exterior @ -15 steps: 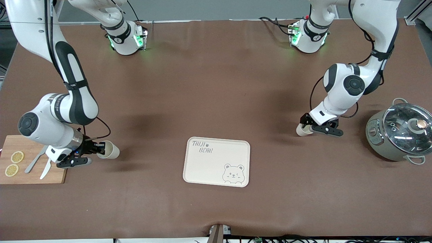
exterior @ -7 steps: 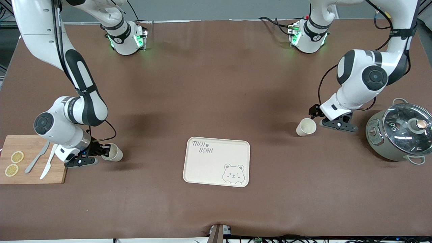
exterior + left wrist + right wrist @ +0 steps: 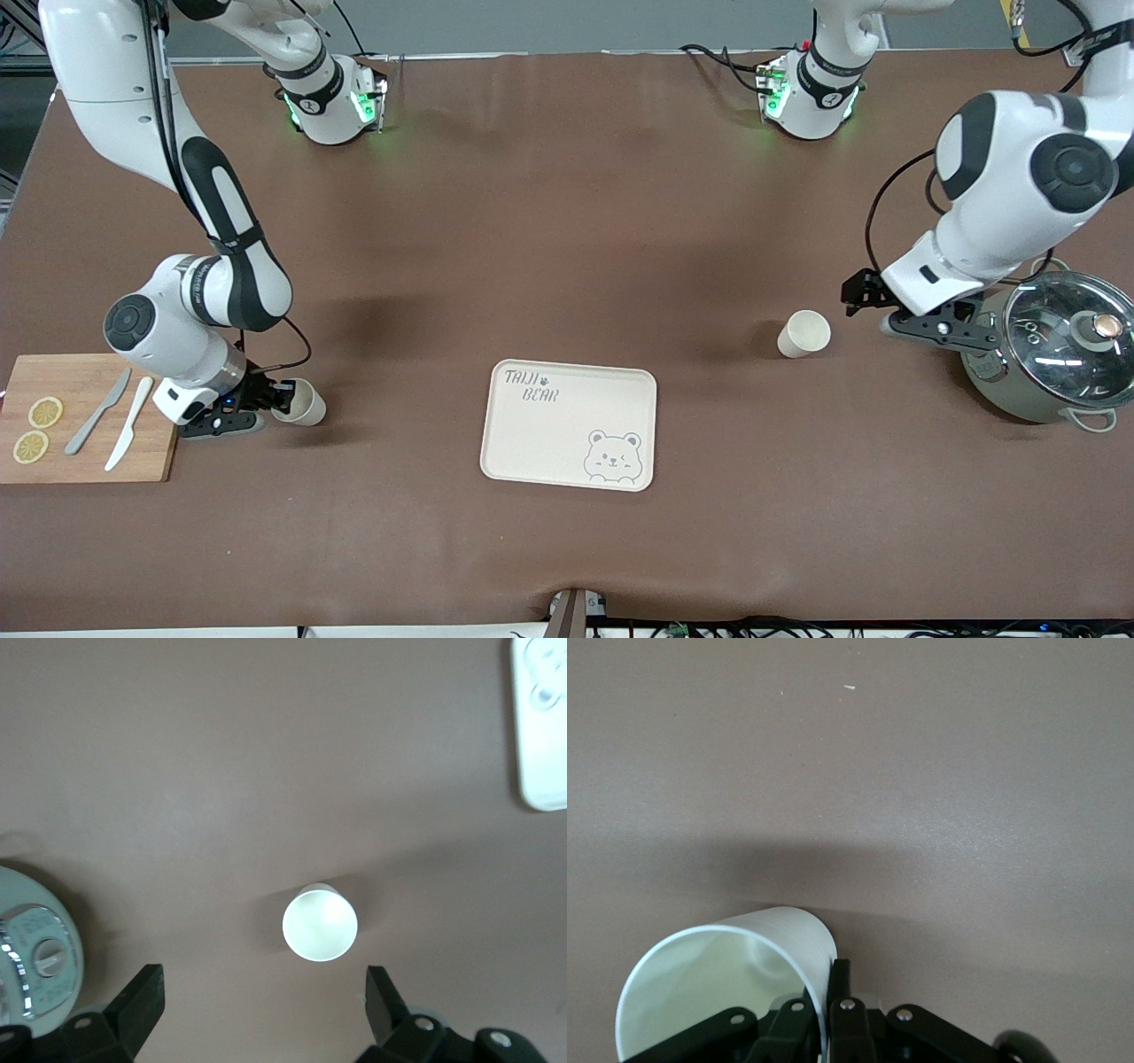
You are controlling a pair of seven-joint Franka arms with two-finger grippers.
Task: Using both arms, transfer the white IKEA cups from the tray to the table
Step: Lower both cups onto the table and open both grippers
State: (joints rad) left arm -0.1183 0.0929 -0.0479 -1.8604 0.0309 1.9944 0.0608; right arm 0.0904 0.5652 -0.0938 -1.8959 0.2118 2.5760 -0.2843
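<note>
One white IKEA cup (image 3: 804,334) stands upright on the brown table, between the bear tray (image 3: 568,424) and the pot; it also shows in the left wrist view (image 3: 320,923). My left gripper (image 3: 877,310) is open and empty, up over the table between this cup and the pot, its fingers (image 3: 142,1001) clear of the cup. My right gripper (image 3: 266,406) is shut on the rim wall of the second white cup (image 3: 303,403), held tilted low over the table beside the cutting board. In the right wrist view my right gripper (image 3: 830,997) pinches that cup's (image 3: 718,983) wall.
A grey pot with a glass lid (image 3: 1050,346) stands at the left arm's end, close to my left gripper. A wooden cutting board (image 3: 80,443) with two knives and lemon slices lies at the right arm's end. The cream bear tray lies mid-table.
My left gripper has let go of its cup and drawn up and away toward the pot; the cup stays standing. My right gripper has carried its cup slightly lower.
</note>
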